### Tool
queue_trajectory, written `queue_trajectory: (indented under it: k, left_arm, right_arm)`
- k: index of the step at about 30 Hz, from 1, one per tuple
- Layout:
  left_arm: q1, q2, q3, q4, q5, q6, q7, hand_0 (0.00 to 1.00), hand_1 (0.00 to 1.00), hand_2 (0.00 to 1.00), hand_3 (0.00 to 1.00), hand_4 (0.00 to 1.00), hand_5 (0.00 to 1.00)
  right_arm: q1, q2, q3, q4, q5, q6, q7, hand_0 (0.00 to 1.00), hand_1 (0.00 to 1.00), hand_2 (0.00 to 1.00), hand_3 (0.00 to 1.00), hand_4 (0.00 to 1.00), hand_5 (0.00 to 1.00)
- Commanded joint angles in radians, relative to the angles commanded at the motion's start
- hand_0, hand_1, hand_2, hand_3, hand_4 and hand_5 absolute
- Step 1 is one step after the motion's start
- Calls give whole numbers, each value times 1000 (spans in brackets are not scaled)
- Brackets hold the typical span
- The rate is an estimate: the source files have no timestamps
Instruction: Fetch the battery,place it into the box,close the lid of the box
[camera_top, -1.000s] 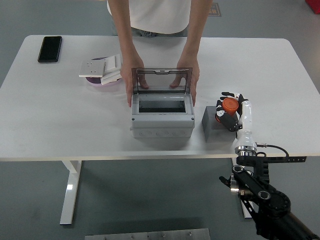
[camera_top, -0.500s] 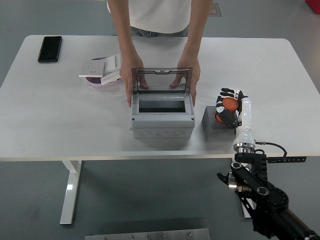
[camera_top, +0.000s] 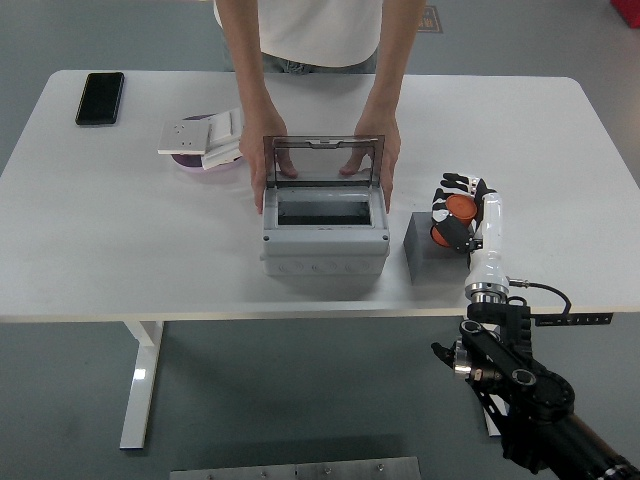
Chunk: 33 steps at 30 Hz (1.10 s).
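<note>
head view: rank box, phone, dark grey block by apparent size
1. Grey box with its lid up, clearly largest.
2. Dark grey block.
3. Black phone, smallest.

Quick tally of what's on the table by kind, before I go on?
Grey box with raised lid: 1
Dark grey block: 1
Black phone: 1
White switch plates on a purple thing: 2
Person's hands at the box: 2
Robot right hand: 1
Total: 8
</note>
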Motion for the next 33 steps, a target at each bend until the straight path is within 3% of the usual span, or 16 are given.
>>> queue_trajectory:
  k: [23, 24, 29, 30, 33]
  left_arm:
    - [-3, 2, -5, -1, 3, 1, 0, 614, 743, 575, 498, 322, 2]
    - [-3, 2, -5, -1, 3, 2, 0, 614, 743, 575, 499, 322, 2]
    - [-3, 2, -7, -1, 4, 2, 0, 614, 743, 575, 499, 322, 2]
    - [-3, 3, -7, -1, 5, 2, 0, 614, 743, 575, 498, 320, 2]
    - [-4, 3, -7, -1, 5, 3, 0, 614, 743, 575, 498, 320, 2]
  right_arm:
    - [-1, 0, -28, -6, -3, -2, -10, 449, 478, 508, 542, 548, 2]
    - [-1, 0, -28, -6, -2, -2, -10, 470, 472, 497, 534, 472, 56]
    - [-1, 0, -28, -6, -3, -4, -12, 470, 472, 497, 534, 472, 56]
    - [-1, 0, -28, -6, -3, -5, -12, 493, 480, 496, 528, 325, 2]
    - [-1, 0, -28, -7, -2, -6, -12, 493, 480, 496, 528, 325, 2]
